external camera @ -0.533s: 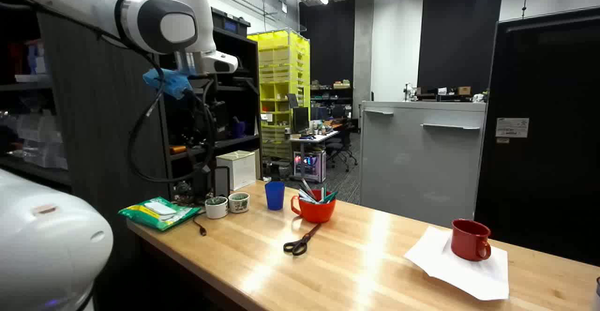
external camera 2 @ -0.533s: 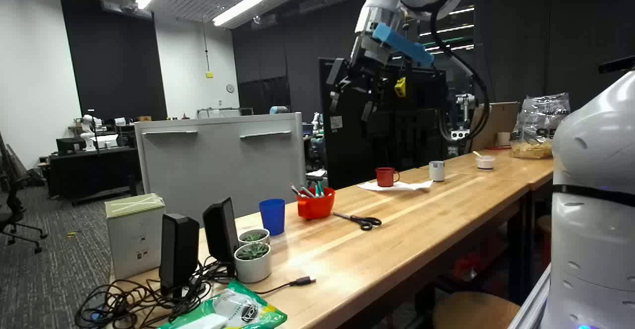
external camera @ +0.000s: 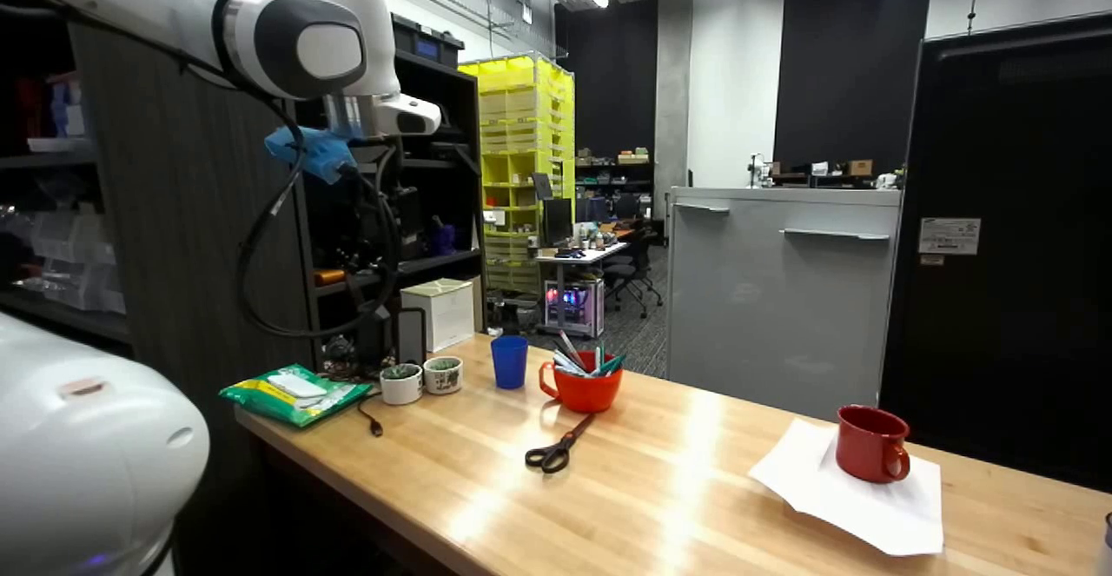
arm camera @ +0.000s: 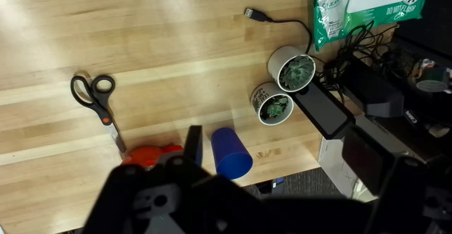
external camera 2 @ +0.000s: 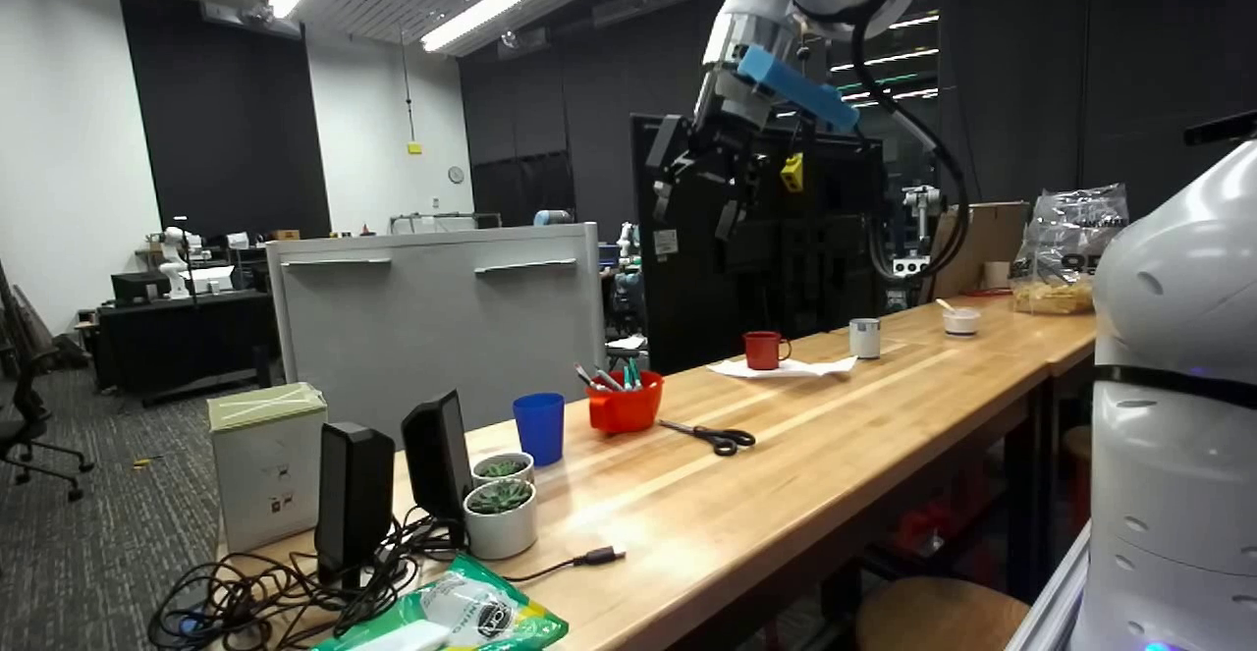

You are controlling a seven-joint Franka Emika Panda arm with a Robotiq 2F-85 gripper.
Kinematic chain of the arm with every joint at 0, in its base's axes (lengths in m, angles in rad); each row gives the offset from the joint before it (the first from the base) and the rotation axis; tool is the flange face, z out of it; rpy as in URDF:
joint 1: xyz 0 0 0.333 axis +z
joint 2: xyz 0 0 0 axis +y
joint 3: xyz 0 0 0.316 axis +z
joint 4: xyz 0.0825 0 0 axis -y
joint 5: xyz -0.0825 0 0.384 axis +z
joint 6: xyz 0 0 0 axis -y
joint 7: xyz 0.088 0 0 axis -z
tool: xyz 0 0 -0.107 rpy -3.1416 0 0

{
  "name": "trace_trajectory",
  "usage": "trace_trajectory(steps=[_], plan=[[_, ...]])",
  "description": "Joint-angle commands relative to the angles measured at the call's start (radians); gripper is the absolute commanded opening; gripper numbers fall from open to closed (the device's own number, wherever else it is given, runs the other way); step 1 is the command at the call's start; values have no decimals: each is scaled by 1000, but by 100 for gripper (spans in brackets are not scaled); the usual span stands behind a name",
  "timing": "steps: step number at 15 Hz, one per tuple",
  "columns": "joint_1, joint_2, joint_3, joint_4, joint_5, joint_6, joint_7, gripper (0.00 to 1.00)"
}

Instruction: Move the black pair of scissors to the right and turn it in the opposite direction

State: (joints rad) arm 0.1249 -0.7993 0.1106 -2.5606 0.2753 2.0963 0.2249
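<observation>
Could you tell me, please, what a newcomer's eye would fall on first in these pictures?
Probably the white robot arm at the upper left of an exterior view, its open gripper high above the wooden table. Next might come the tall yellow shelving in the background, then the bright red-orange cup of pens on that table. The black pair of scissors lies beside that cup, pointing toward it.

In the wrist view my blurred gripper (external camera 2: 694, 212) hides much of the red bowl (arm camera: 144, 155), I can't tell whether the scissors (arm camera: 103, 114) touch it, and the top edge crops the wipes pack (arm camera: 372, 1).
</observation>
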Motion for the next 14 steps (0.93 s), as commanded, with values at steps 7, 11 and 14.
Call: trace_trajectory(steps=[7, 11, 14], plan=[[-8, 0, 6, 2, 6, -3, -5, 100], [-8, 0, 6, 2, 6, -3, -5, 100], [-32, 21, 13, 10, -21, 15, 2, 100]])
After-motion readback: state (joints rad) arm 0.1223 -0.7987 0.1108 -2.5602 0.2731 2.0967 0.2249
